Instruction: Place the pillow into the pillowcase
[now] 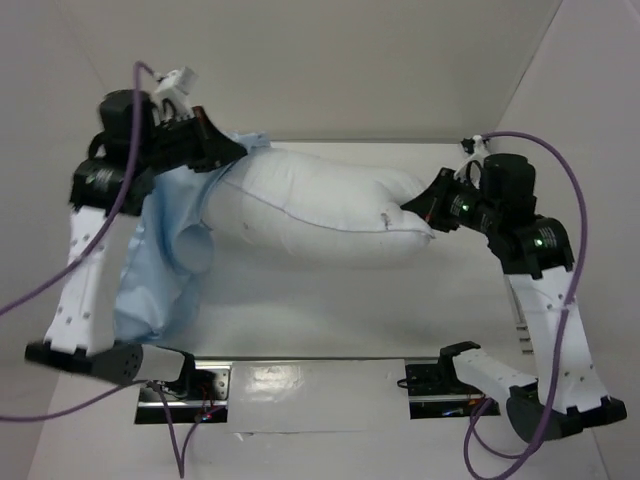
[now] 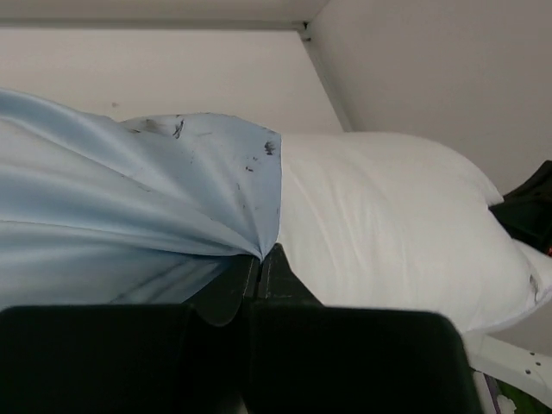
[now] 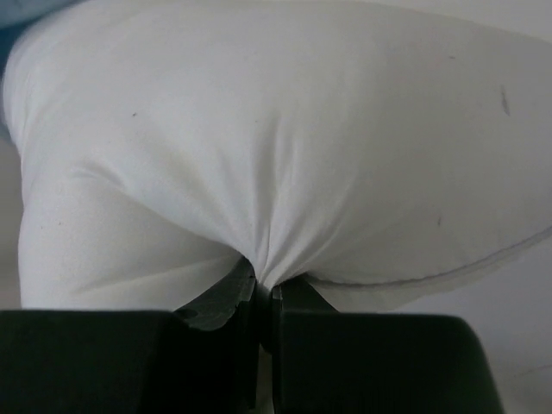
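Note:
The plump white pillow [image 1: 320, 215] hangs in the air above the table between my grippers, its left end tucked into the light blue pillowcase [image 1: 160, 270]. My left gripper [image 1: 235, 150] is shut on the upper hem of the pillowcase [image 2: 172, 185], holding that edge up over the pillow [image 2: 388, 224]. The rest of the case hangs limp down the left side. At the pillow's right end, my right gripper [image 1: 410, 208] is shut on a pinch of the pillow's fabric [image 3: 285, 172], which gathers into folds between the jaws of that gripper [image 3: 263, 280].
White walls close in the table on the left, back and right, and a corner seam [image 2: 323, 78] shows behind the pillow. The two arm bases [image 1: 440, 375] sit at the near edge with purple cables [image 1: 560, 160] looping beside them.

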You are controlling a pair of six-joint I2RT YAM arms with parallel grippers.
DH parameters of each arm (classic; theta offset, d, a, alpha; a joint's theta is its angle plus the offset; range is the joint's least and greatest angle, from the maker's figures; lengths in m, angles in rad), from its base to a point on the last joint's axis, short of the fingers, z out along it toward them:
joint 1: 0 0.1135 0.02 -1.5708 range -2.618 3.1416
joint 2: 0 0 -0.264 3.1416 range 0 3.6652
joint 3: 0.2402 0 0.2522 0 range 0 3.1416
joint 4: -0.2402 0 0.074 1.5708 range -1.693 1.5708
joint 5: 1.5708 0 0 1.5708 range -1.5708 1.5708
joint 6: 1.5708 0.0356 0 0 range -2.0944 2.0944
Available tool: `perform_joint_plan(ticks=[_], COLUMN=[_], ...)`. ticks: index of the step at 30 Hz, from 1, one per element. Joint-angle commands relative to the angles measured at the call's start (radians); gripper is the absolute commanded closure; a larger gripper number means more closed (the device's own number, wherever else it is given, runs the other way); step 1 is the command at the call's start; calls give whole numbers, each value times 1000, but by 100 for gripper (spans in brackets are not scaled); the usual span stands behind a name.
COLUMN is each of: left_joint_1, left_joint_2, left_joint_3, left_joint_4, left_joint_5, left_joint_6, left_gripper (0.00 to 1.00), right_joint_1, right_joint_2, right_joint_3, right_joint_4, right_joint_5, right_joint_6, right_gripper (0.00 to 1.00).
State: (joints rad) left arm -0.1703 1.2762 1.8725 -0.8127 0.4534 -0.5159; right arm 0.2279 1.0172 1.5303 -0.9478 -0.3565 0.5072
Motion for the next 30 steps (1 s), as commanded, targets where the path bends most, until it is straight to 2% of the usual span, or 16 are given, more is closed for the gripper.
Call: perform_joint_plan(ticks=[1, 4, 5, 6, 7, 8, 12, 16, 18, 19, 21, 22, 23, 25, 27, 30], left_joint_1=[-60, -80, -80, -80, -89, -89, -89, -89, -89, -89, -89, -89, -89, -89, -74, -20], left_joint_2=[263, 455, 488, 530, 546, 555, 557, 456, 346, 313, 258, 203, 172, 80, 16, -84], left_joint_3=[-4, 68, 86, 118, 141, 164, 287, 289, 207, 129, 61, -26, -74, -219, -312, -436], left_joint_4=[139, 106, 106, 106, 96, 96, 87, 133, 190, 219, 219, 219, 219, 219, 210, 135], left_joint_5=[96, 55, 45, 45, 24, 15, -59, -140, -166, -183, -220, -231, -245, -332, -428, -551], left_joint_6=[-12, 45, 60, 60, 88, 97, 119, 129, 129, 120, 111, 111, 100, 44, 4, -56], left_gripper=[100, 100, 92, 79, 47, 34, 7, 9, 14, 24, 28, 29, 26, 12, 2, 5], right_joint_1=[-24, -129, -165, -203, -281, -318, -429, -487, -487, -472, -434, -424, -405, -383, -360, -351], right_joint_2=[96, 147, 159, 170, 196, 208, 296, 348, 380, 389, 389, 389, 364, 324, 295, 229], right_joint_3=[-108, -183, -202, -253, -284, -320, -459, -556, -520, -469, -426, -415, -404, -395, -395, -409], right_joint_4=[113, 223, 247, 279, 353, 400, 602, 869, 841, 804, 671, 638, 609, 511, 396, 275], right_joint_5=[-133, -235, -260, -339, -390, -432, -471, -449, -440, -409, -357, -333, -290, -198, -129, -6], right_joint_6=[57, 111, 122, 137, 180, 216, 376, 534, 481, 438, 314, 276, 237, 128, 47, -33], right_gripper=[100, 100, 100, 100, 100, 100, 100, 100, 100, 100, 93, 86, 58, 29, 15, 10])
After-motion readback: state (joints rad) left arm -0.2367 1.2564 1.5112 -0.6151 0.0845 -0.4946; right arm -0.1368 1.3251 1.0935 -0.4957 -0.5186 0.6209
